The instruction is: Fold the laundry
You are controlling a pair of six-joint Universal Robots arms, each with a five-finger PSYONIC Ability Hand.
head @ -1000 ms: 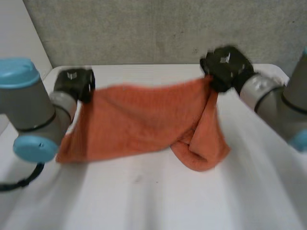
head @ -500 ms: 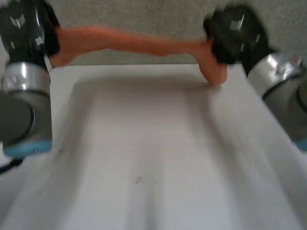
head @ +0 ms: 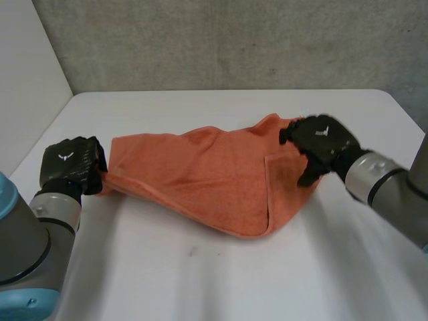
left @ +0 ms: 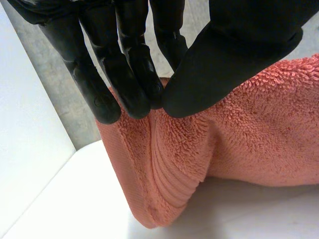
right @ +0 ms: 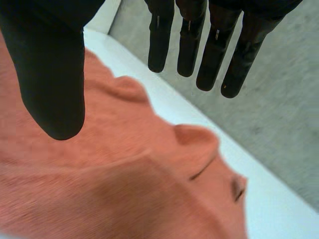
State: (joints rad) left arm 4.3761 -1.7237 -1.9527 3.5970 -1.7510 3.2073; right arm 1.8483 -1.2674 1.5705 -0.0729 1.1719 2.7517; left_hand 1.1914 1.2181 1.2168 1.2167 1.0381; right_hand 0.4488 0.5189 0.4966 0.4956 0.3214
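Black left hand (head: 70, 164), black right hand (head: 321, 142), white back marks, grey arms (head: 27, 244), light-blue cap (head: 30, 302)

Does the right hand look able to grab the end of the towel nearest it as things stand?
Likely yes. The right hand is open over that end of the orange towel, with nothing between them, while the left hand pinches the opposite corner.

Bright, even light; soft shadow under towel (head: 200, 175) on table (head: 221, 287).
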